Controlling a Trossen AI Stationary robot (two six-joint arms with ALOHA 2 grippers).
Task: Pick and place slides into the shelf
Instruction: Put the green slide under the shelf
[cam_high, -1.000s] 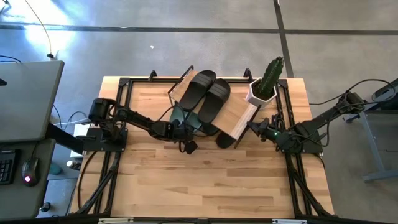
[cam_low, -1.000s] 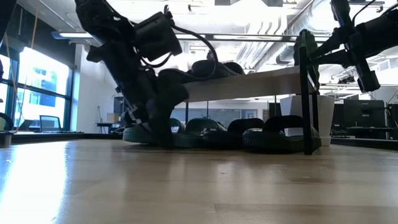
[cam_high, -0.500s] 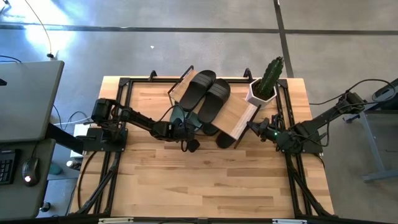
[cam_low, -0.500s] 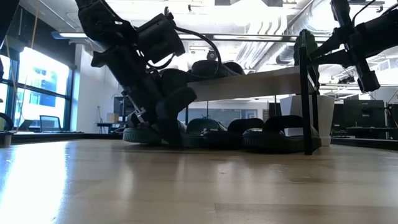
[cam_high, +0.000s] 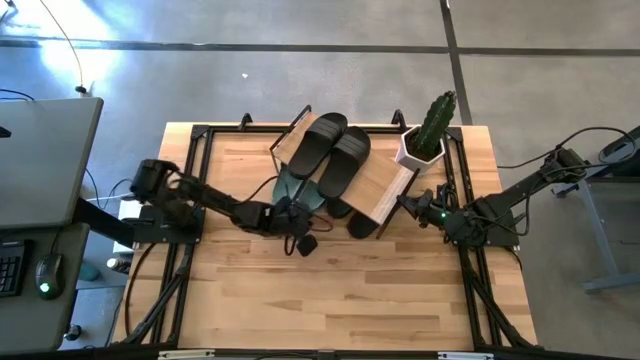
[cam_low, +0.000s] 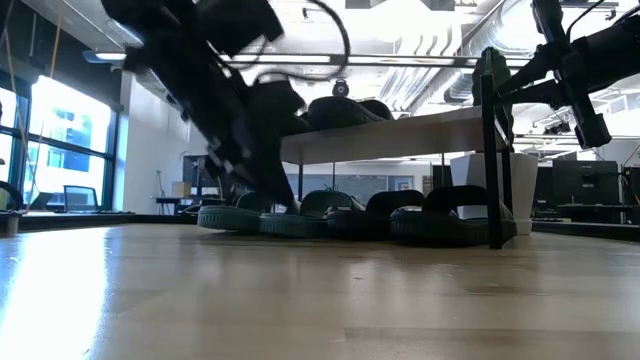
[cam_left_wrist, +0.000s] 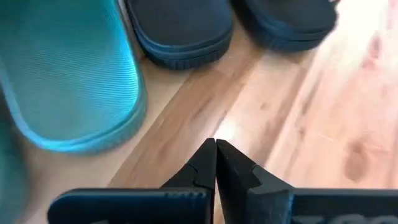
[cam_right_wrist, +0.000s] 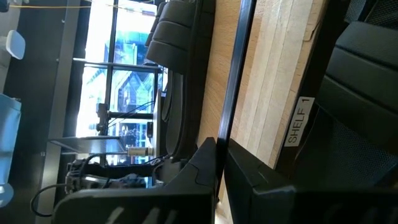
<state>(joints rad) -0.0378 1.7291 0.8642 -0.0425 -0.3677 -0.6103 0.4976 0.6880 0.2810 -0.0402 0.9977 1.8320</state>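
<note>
Slides on top: one black pair (cam_high: 332, 150) is laid side by side on the shelf (cam_high: 385, 190) plank, long axes running from the table's far edge toward the near edge, slightly slanted.

Slides beneath: the rest are lined up on the table (cam_high: 350, 300) under the plank; in the low view a row of heels (cam_low: 340, 215) is seen between the shelf's legs. From above, a sage-green slide (cam_high: 290, 188) sticks out at the plank's left end and a black slide (cam_high: 362, 222) at its near edge.

Green slide, close up: in the left wrist view its ribbed sole (cam_left_wrist: 68, 81) lies ahead of and to one side of the fingertips, not touching; two black heels (cam_left_wrist: 180, 31) lie just beyond.

Left gripper (cam_high: 300, 228): fingers are pressed together with nothing between them; it is held over the table just off the green slide's near end, toward the table's near edge.

Right gripper (cam_high: 405, 203): fingers are closed on the shelf's thin black end frame; it is parked beside the shelf's right end, near the table's right edge, below the potted cactus (cam_high: 428, 130).

Nearer arm: the left, judged by its closeness to the slides that protrude.

Key relation: the protruding slides lie away from the left fingertips, toward the shelf; a push along each slide's long axis is judged to be all that is left.
</note>
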